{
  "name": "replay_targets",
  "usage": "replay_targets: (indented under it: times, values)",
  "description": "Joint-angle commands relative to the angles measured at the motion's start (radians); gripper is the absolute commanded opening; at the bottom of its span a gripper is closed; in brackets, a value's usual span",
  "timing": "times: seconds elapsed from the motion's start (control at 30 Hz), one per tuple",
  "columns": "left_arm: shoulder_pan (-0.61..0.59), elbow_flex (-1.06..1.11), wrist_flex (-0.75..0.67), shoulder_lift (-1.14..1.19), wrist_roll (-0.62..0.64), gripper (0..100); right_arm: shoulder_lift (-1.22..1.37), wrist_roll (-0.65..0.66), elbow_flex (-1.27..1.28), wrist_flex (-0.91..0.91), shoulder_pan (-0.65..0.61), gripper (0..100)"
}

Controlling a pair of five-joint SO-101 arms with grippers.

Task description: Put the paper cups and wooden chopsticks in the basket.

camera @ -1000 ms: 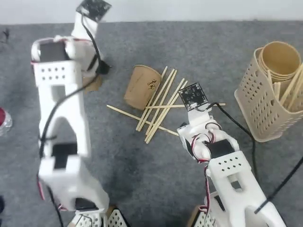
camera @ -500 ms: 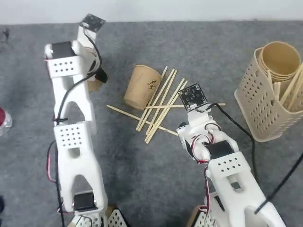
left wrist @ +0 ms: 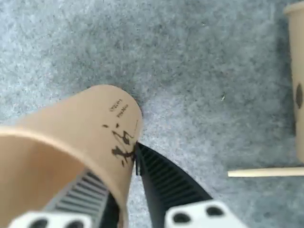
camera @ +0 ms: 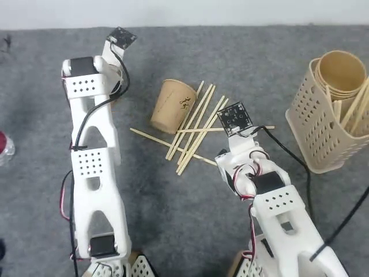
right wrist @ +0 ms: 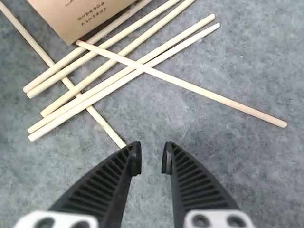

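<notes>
The left gripper (left wrist: 124,164) is clamped on the rim of a paper cup (left wrist: 90,123), one finger inside and one outside, at the upper left of the high view. The right gripper (right wrist: 151,159), jaws slightly parted and empty, hangs over the grey cloth (right wrist: 228,61) close beside the loose chopsticks (camera: 196,130) at centre frame. A second cup (camera: 172,105) lies on its side among them. The basket (camera: 314,124), at far right, already holds stacked cups (camera: 340,72) and upright sticks (camera: 358,104). The task looks partly done: two cups and the pile remain.

1. Left arm (camera: 92,167) and right arm (camera: 279,210) have white shells, perforated blocks, black motors, and black and red cables.
2. Fingers (right wrist: 114,185) are black with ribbed inner faces, on white bases with dark screw holes.
</notes>
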Motion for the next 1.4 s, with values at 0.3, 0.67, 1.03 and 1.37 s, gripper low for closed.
replay_targets:
  times: [0.3,0.67,1.03,1.37]
  values:
    - [0.126,0.717,0.031,-0.697,-0.121,1,-0.027,0.040,-0.009,-0.018,0.008,10.1]
    - [0.305,1.466,0.028,-1.361,-0.198,1,-0.036,-0.012,-0.017,-0.019,0.110,10.1]
    - [0.367,1.995,-0.172,-1.536,-0.196,1,-0.036,-0.097,-0.038,-0.015,0.191,10.0]
    - [0.316,2.072,-0.285,-1.688,-0.012,27,-0.035,-0.097,-0.037,-0.018,0.189,10.0]
